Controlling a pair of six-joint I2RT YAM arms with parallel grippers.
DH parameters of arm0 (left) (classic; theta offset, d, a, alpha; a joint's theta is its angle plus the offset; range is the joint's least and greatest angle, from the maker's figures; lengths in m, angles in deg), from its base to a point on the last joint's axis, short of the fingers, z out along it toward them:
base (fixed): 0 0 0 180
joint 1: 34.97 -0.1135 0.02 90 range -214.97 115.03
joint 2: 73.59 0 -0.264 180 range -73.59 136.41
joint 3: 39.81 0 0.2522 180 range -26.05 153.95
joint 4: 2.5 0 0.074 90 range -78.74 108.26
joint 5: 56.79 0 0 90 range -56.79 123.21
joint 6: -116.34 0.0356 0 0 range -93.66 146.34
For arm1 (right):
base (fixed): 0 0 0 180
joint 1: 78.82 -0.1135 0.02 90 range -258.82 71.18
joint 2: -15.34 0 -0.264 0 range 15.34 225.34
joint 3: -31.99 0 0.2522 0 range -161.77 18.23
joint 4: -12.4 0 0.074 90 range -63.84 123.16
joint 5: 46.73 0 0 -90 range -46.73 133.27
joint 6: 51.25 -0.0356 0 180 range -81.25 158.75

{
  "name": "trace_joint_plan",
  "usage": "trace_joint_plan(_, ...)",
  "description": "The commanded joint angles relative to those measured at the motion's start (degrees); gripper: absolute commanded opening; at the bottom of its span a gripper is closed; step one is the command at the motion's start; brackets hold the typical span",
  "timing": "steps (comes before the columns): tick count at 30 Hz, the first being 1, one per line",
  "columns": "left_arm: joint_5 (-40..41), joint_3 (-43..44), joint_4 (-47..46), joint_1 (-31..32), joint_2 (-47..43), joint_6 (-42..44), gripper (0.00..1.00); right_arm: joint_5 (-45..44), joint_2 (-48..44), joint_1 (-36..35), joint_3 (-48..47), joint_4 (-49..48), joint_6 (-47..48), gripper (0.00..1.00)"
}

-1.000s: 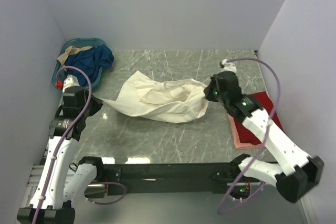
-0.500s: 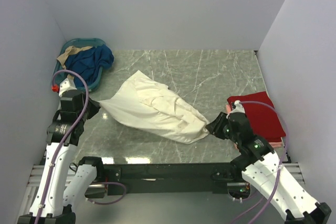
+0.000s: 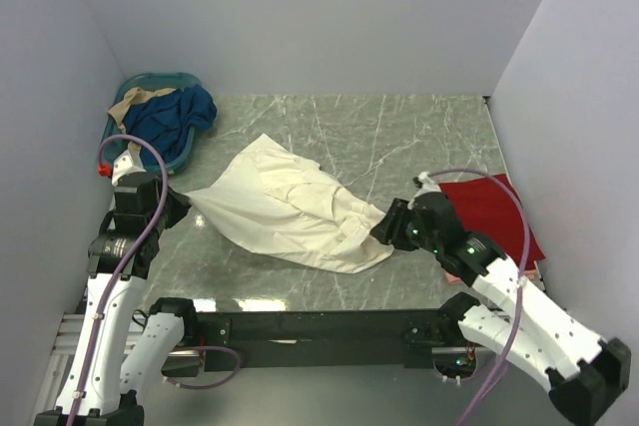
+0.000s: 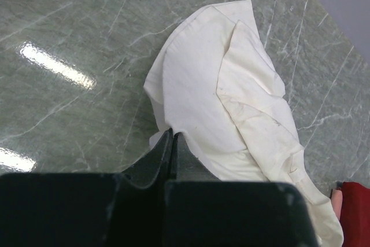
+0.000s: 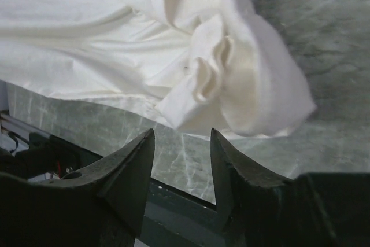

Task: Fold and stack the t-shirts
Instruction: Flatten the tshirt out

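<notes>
Your left end effector [image 4: 173,138] is pressed together on a corner of the large cream-white cloth t-shirt [image 3: 290,209], with the fabric pinched right at its fingertips. From that pinch the shirt runs ahead and off to the right in a long crumpled band across the grey-green marble tabletop [image 3: 399,137]. Its folded layers lie over one another along the way.

Your right end effector [image 5: 182,138] is spread, its two dark fingers apart and low over the tabletop. The shirt's other end (a rumpled bunch with a rolled fold in it) lies just ahead of the fingertips. From the wrist view you cannot tell whether either finger touches the cloth.

Behind that end effector a flat red cloth t-shirt [image 3: 494,209] lies on the tabletop, partly hidden by the arm. Beyond your left end effector, against the wall, sits a teal plastic basket [image 3: 160,78] holding a dark blue garment [image 3: 178,115] and a tan cloth [image 3: 135,99].
</notes>
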Motion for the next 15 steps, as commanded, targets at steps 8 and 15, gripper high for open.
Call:
trace_joint_plan(8, -1.17, 0.26, -2.59, -0.41, 0.28, 0.38, 0.01, -10.25, 14.90, -9.96, -4.11, -5.12, -1.75, 0.51)
trace_joint_plan(15, -2.14, -0.88, -3.47, -0.41, 0.46, 0.29, 0.01, -12.19, 18.95, -9.96, -3.58, -7.85, -2.36, 0.52)
